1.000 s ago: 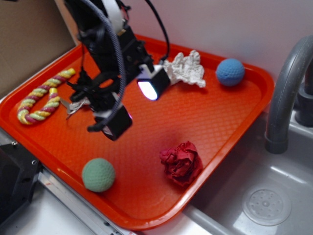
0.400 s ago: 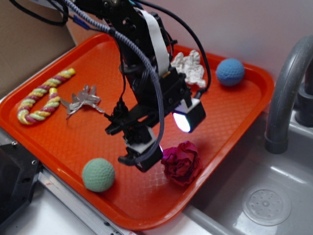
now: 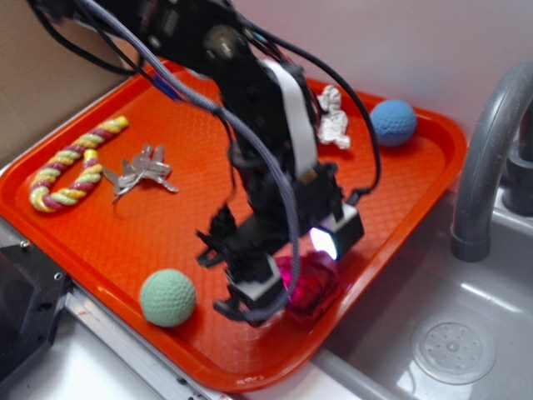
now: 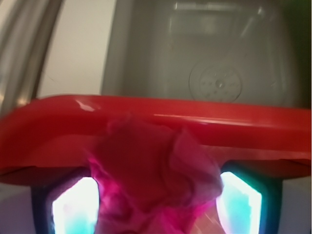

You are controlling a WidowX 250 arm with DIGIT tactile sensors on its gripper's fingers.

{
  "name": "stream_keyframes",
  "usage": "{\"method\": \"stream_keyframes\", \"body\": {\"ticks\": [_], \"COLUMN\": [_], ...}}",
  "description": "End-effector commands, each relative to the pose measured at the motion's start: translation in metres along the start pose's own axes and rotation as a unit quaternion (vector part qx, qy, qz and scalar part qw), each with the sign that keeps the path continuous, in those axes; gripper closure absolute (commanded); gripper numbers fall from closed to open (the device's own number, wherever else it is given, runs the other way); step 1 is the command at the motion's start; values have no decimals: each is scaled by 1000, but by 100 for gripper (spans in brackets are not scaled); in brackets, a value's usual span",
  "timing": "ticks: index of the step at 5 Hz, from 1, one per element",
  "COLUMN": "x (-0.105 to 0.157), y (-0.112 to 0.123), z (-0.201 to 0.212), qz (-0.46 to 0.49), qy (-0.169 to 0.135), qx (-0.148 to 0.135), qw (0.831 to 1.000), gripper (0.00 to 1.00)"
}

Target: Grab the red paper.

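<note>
Wrinkly matt red paper (image 3: 312, 283) lies on a glossy, fine-textured plastic tray (image 3: 400, 208) beside a smooth grey sink (image 3: 433, 342).

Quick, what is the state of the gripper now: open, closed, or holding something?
Gripper: open, its lit fingers on either side of the red paper, not closed on it.
</note>
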State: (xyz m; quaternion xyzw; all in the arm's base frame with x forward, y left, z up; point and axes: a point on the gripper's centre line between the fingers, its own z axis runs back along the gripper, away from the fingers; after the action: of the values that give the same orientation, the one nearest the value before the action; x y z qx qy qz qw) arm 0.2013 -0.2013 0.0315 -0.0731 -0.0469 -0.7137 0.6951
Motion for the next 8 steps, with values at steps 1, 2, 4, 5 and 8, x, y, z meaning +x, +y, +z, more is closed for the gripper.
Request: {"method": "stream_keyframes", "body": {"ticks": [1,2,4,5,8], "x": [14,14,8,-4,-55], "y": [-13,-16,-13,1,21], "z": [-6,-10,-12,4,84], "qz": [-9,-17,27,104,326], "qy": [41,48,70,70,94], "qx": [14,8,41,53,129], "qw": [999,999,996,991,932], "gripper": [0,100,100,100,100]}}
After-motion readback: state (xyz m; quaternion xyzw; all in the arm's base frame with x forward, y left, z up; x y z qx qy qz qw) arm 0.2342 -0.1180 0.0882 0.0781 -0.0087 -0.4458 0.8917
